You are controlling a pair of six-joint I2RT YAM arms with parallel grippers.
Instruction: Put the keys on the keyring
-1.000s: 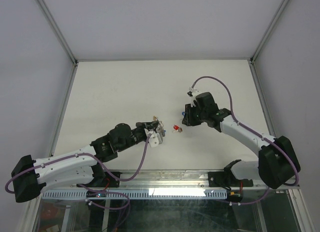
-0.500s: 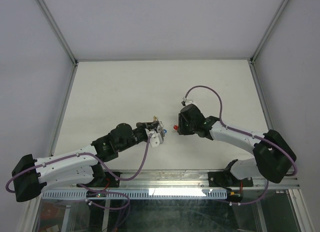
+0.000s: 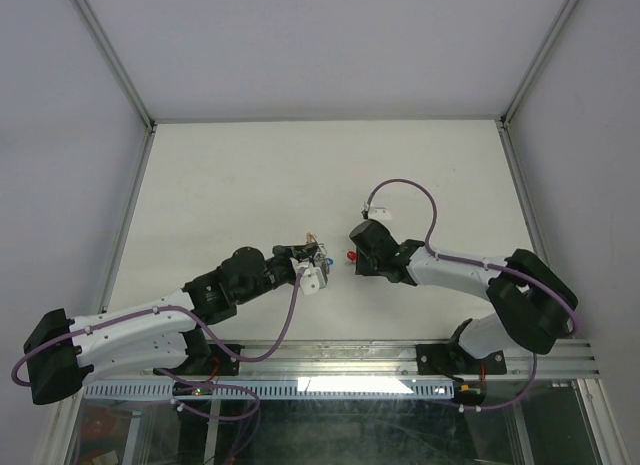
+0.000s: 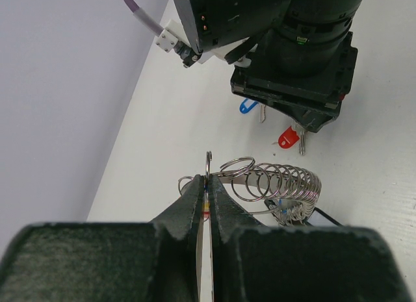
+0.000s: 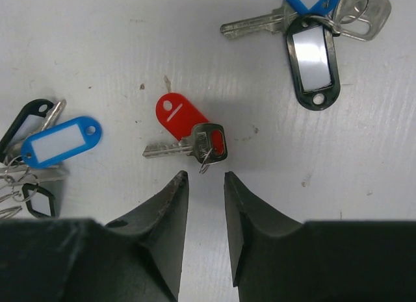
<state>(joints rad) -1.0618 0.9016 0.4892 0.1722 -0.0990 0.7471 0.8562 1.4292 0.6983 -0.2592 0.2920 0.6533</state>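
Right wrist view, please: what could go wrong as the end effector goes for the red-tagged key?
1. The red-tagged key lies flat, and the right end effector is only narrowly open, so it may push the key instead of catching it.
2. The key's small wire loop is thin and could slip from a pinch.
3. The left end effector pinches the keyring by its thin edge; threading pressure may twist it.
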